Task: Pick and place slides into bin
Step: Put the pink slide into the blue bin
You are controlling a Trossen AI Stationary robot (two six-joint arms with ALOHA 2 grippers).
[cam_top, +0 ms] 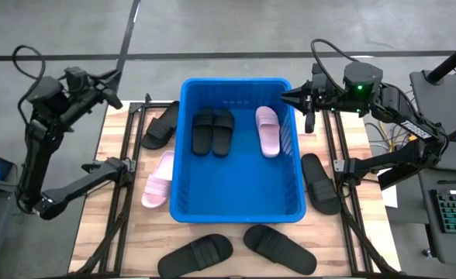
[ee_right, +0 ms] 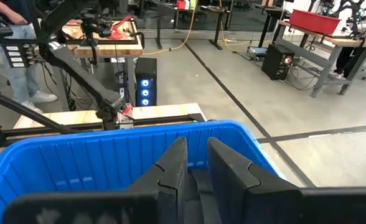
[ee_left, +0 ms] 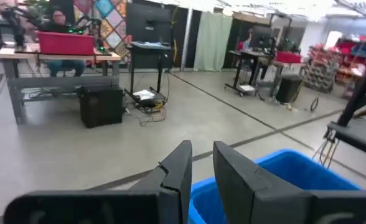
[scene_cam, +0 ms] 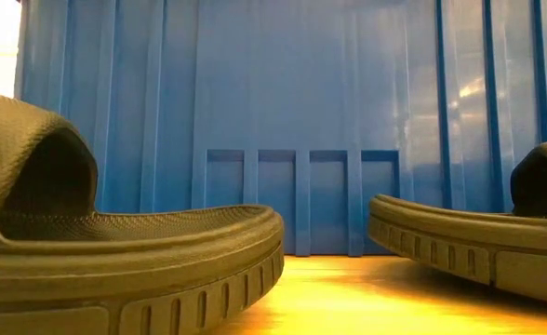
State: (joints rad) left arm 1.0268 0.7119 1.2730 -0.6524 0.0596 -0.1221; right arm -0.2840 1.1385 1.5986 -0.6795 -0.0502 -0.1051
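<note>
Slides are the whole job here, but going big to small: the bench [cam_top: 115,232] is mostly filled by the blue bin [cam_top: 183,147], sitting in the middle. In it so far: two black slides [cam_top: 213,130] side by side and one pink slide [cam_top: 267,130], all toward the far end.

Left out on the bench: a pink one [cam_top: 158,180] touching the bin's left wall, a black one [cam_top: 160,126] near the far left corner, another black [cam_top: 320,183] along the right edge, and two more black [cam_top: 196,254] by the near edge.

Left hand [cam_top: 116,77] hangs off the far left corner, fingers nearly together, holding nothing. Right hand [cam_top: 288,97] is over the bin's far right corner, same narrow gap, empty.

My guess: they're light, rubbery, a bit floppy, not slippery. I'd grab the ribbed strap or pinch a sole edge.
</note>
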